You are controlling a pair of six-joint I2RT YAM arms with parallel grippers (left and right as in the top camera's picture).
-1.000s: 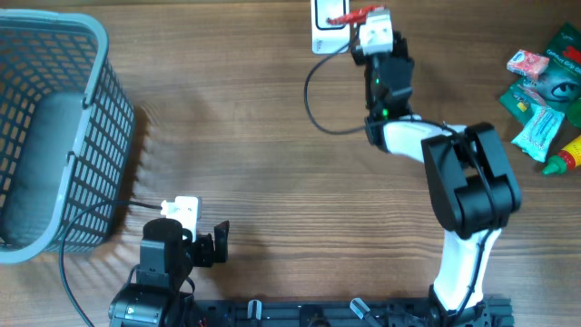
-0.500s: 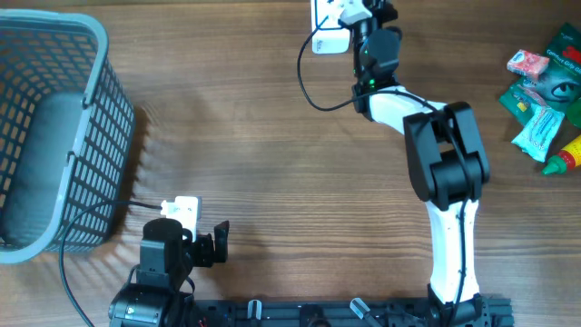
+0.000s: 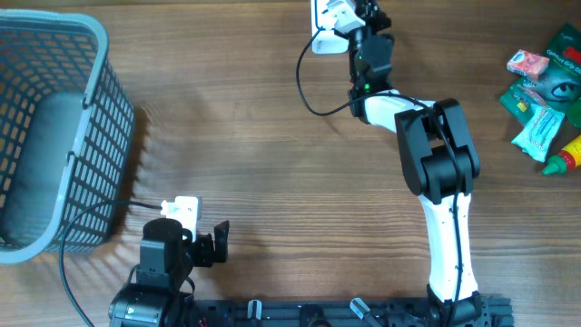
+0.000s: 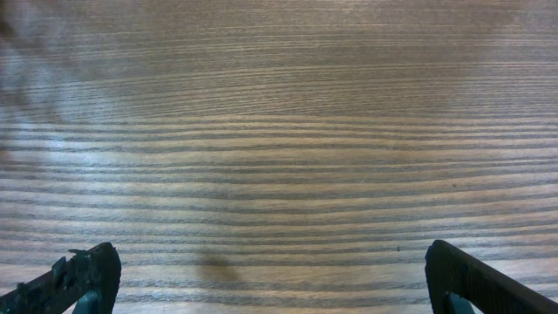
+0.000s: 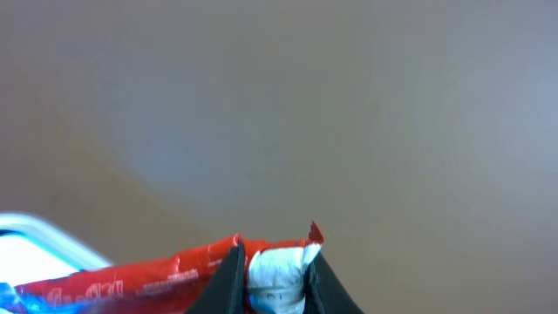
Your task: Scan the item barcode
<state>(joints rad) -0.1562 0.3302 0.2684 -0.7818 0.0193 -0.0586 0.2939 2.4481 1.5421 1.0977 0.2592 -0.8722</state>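
Note:
The item, a red and white packet point(image 5: 131, 272), is pinched at its white end between the fingers of my right gripper point(image 5: 277, 262), which is shut on it. From overhead, the right gripper point(image 3: 356, 13) reaches to the table's far edge, over the white barcode scanner point(image 3: 321, 38); the packet is hard to make out there. Behind the packet the right wrist view is blurred grey-brown, with a white, round-cornered thing at the lower left. My left gripper point(image 3: 207, 243) rests near the front left, open, its fingers point(image 4: 87, 277) wide apart over bare wood.
A grey mesh basket point(image 3: 94, 54) stands at the left. A pile of green, pink and blue packets point(image 3: 541, 91) lies at the right edge. The right arm's black cable point(image 3: 309, 95) loops across the table beside it.
The right arm has swung left and farther back, carrying the packet over the scanner. The left arm has not moved.

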